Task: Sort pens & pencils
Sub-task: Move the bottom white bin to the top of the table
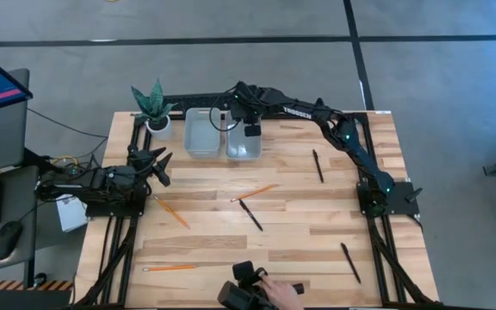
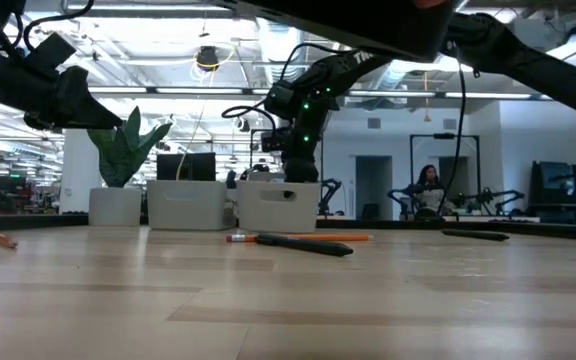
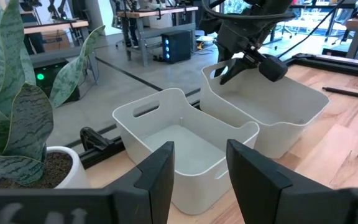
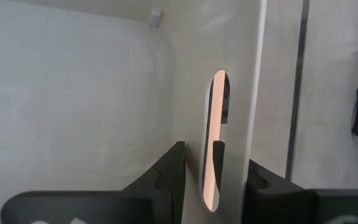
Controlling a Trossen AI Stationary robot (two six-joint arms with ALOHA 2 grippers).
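Three black pens lie flat on the table [image 1: 318, 165] [image 1: 250, 213] [image 1: 350, 262]. The three orange pencils also lie flat [image 1: 255, 192] [image 1: 172, 211] [image 1: 169, 268]. My right gripper [image 1: 250, 129] [image 4: 213, 171] is open and hangs over the right white bin [image 1: 244, 148], its fingers on either side of the end wall's handle slot [image 4: 216, 124]. My left gripper [image 1: 162, 164] [image 3: 197, 171] is open and waits at the table's left side, pointing at the left white bin [image 3: 148, 102]. No pen or pencil shows in the visible parts of the bins.
A potted plant [image 1: 155, 108] stands left of the bins at the far edge. A person's hand holding a dark device [image 1: 261, 288] reaches in at the near edge. A black pen and an orange pencil [image 2: 303, 243] lie close together mid-table.
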